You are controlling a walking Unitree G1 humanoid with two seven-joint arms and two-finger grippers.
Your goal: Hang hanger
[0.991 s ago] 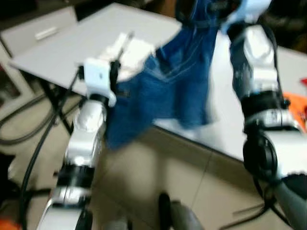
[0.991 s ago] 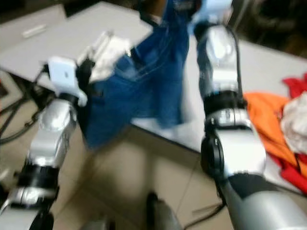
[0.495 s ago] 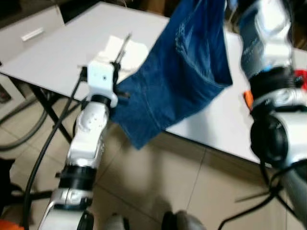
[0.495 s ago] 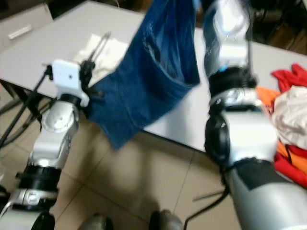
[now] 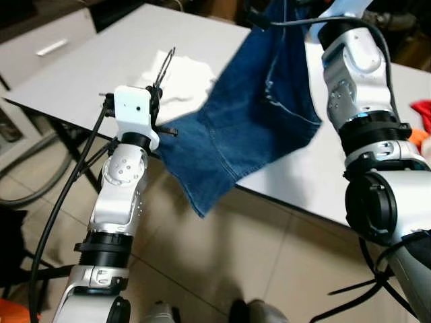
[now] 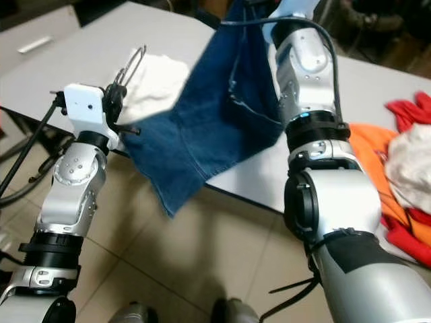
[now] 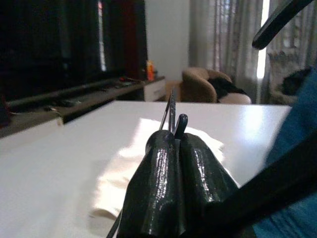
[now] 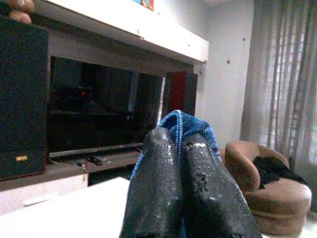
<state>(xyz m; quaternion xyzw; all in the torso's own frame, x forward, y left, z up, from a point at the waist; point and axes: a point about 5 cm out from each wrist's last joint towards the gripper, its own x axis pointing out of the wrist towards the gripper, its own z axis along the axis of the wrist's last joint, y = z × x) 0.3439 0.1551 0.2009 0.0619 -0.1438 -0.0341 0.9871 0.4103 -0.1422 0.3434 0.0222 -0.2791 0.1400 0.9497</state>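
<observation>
Both jaws are closed on a load. My left gripper [image 7: 174, 144] has its fingers pressed together on the wire neck of the hanger [image 5: 163, 66], whose hook rises above the fingertips over the near-left edge of the white table [image 5: 101, 64]. A black bar of the hanger crosses the lower corner of the left wrist view. Just beyond that gripper a white cloth [image 5: 188, 74] lies flat on the tabletop. To its right the blue denim garment [image 5: 249, 114] stretches as a slanted sheet between my two arms, its lowest corner hanging past the table edge above the tiled floor [image 5: 222, 256]. My right gripper [image 8: 181, 141], raised higher and further back, pinches the top fold of the denim between its closed fingers. Further right, orange and red clothes [image 6: 397, 168] lie piled on the table, well apart from the denim.
</observation>
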